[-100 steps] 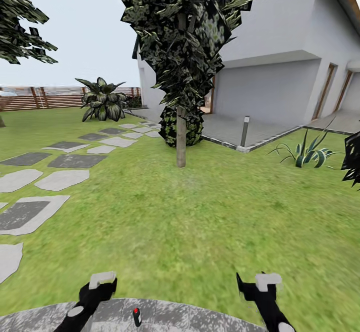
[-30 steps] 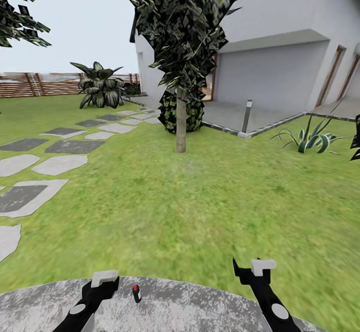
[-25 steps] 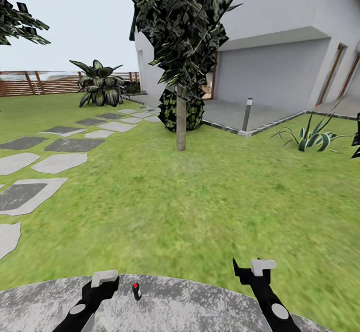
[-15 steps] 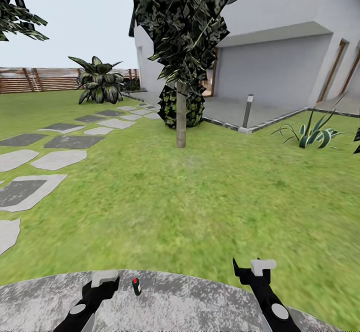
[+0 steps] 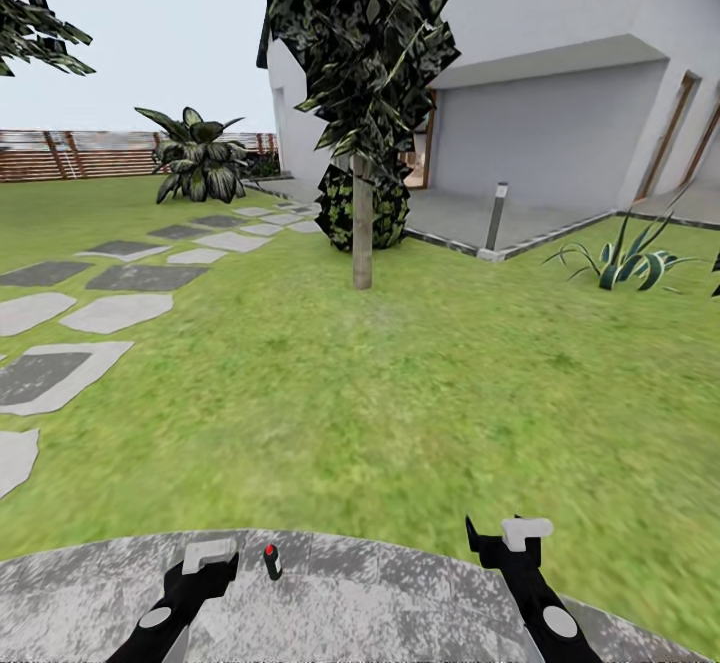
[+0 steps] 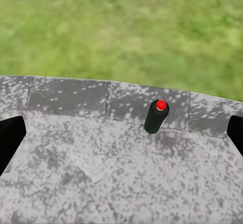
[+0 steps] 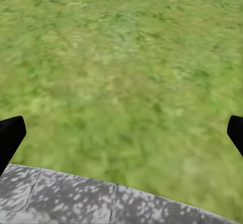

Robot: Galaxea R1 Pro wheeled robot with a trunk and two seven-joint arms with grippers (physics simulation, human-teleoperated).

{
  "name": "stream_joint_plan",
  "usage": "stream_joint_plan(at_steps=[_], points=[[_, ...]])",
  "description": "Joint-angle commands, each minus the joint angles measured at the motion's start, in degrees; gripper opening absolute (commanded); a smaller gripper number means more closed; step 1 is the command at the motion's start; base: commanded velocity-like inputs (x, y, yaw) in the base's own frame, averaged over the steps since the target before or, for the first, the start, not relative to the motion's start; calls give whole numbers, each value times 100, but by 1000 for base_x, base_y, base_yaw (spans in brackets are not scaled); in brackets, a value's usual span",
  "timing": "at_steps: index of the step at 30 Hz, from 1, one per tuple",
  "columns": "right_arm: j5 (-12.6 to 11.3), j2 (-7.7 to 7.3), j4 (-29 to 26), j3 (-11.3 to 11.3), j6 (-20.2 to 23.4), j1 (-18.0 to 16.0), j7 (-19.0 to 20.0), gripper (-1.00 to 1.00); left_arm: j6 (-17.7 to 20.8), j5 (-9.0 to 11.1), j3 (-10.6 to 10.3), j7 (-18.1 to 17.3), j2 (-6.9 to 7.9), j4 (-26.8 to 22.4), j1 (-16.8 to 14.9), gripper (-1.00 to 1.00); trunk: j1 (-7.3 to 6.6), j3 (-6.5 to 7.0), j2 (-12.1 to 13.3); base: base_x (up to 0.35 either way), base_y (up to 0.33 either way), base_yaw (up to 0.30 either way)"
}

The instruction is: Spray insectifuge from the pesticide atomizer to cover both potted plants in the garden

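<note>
The pesticide atomizer (image 5: pixel 270 562) is a small slim dark bottle, here with a red tip, standing upright on the round grey stone patio (image 5: pixel 400 593) near its edge with the lawn. My left gripper (image 5: pixel 214 565) hovers open just left of it and a little nearer to me. In the left wrist view the atomizer (image 6: pixel 156 116) stands ahead between the spread fingers (image 6: pixel 10 138), untouched. My right gripper (image 5: pixel 500 543) is open over the patio's rim, well right of the bottle, facing grass (image 7: pixel 121 72). The potted plants are out of view.
Green lawn (image 5: pixel 400 393) stretches ahead to a tree trunk (image 5: pixel 362 233), a grey bollard light (image 5: pixel 499 208) and a white house (image 5: pixel 560 123). Stepping stones (image 5: pixel 115 311) run along the left toward a big broad-leaved plant (image 5: pixel 200 168) and the brown fence (image 5: pixel 60 153). A spiky clump (image 5: pixel 625 263) grows at right.
The whole view has shifted: more patio shows at the bottom and the bottle sits higher in the picture. Both grippers keep their open pose, and the bottle stands as before.
</note>
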Motion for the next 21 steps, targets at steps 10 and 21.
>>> stream_joint_plan(at_steps=[10,21], points=[[1,-1,3,7,-17,-3,-1,100,-19,-1,16,-8,-2,5,-4,100,219,-186,-404,0,0,0],[1,-1,3,2,-17,-3,-1,100,-19,-1,16,-8,-2,5,-4,100,461,-416,-846,0,0,0]])
